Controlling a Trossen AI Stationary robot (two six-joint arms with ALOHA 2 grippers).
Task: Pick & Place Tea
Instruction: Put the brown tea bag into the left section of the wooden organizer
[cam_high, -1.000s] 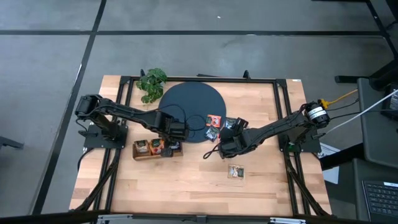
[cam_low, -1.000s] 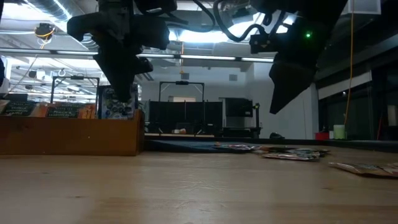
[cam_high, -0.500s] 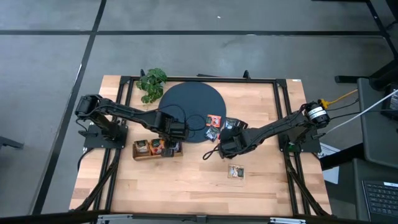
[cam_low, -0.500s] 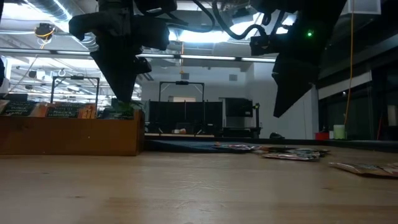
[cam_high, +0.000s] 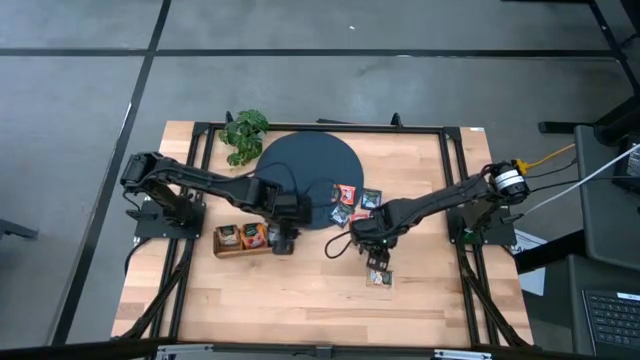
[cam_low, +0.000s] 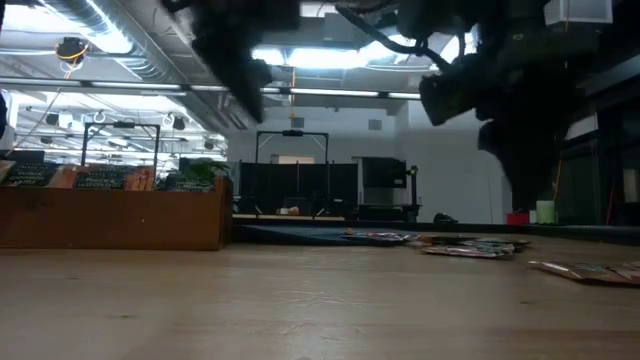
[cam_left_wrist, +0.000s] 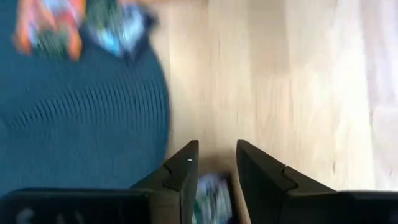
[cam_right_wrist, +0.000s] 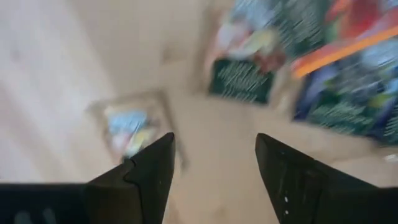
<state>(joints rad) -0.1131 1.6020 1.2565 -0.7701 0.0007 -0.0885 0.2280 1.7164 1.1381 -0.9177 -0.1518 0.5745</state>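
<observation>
Above the tea sachet lying apart from the others, my right gripper hung wide open, empty; thin, light, slippery, it looked best pinched by an edge.

- Desk: pale wood grain with a black frame.
- Disc: dark blue-grey; fine ribbing shows in the left wrist view.
- Tea sachets: orange-red, and dark green with light labels.
- Tray: brown wood.
- Plant: leafy green.
- Both arms: black.
</observation>
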